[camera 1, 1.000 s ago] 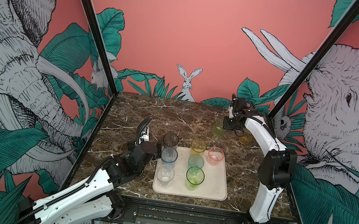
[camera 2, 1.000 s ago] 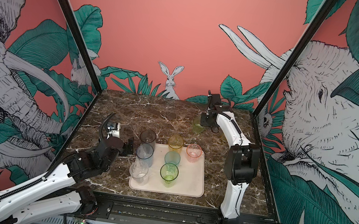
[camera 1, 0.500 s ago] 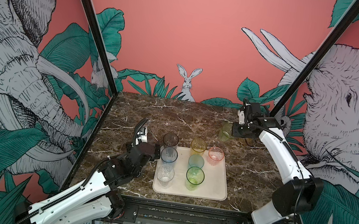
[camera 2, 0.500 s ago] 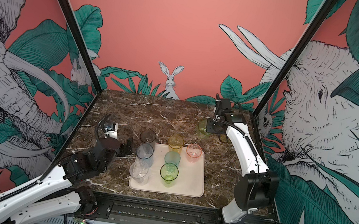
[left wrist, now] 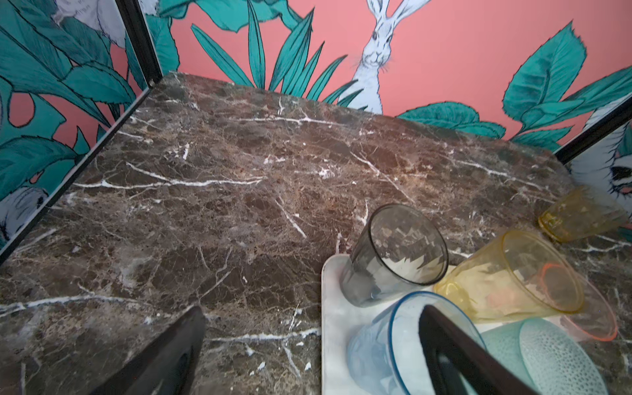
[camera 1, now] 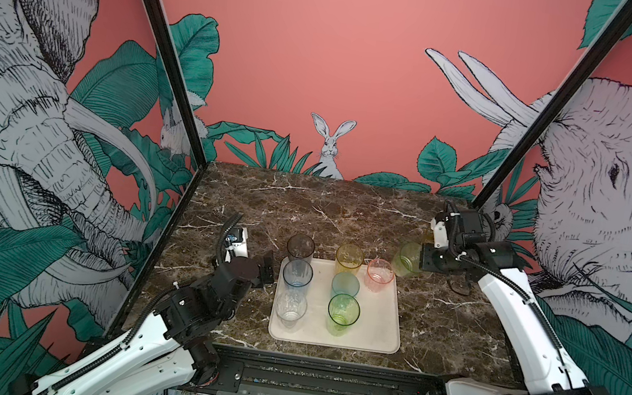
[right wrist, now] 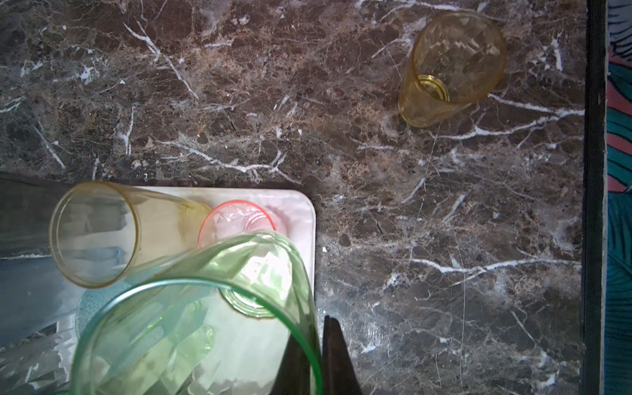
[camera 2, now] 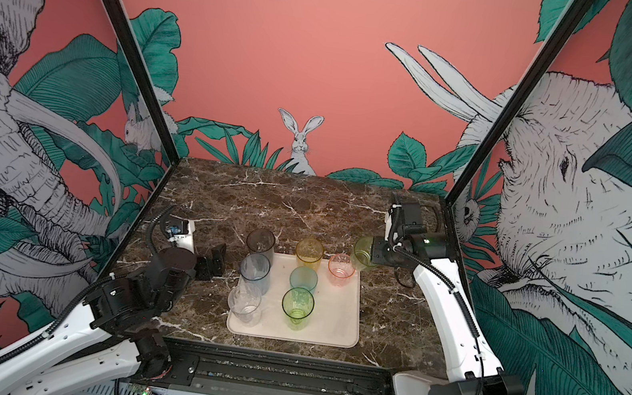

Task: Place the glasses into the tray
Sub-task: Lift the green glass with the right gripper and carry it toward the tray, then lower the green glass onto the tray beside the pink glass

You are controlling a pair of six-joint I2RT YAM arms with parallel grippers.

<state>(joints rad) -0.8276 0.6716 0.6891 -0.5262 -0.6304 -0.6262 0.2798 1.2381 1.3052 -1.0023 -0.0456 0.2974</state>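
Beside the tray (camera 1: 379,335), right fingers (right wrist: 338,355) pinch a pale green tumbler (camera 1: 405,259) by its rim; left fingers (camera 2: 219,254) stand spread near seven trayed glasses (camera 1: 296,277). In both top views the right wrist (camera 1: 463,244) mostly hides an amber tumbler (right wrist: 451,65).

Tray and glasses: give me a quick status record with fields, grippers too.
tray: holds seven upright glasses
in tray: grey, blue, clear, amber, teal, green, pink
held glass: pale green, raised near the tray's far right corner
right gripper: shut on the held glass's rim
loose glass: amber, upright on the table, beyond that corner
left gripper: open, empty, beside the tray's left edge
not yet placed: two
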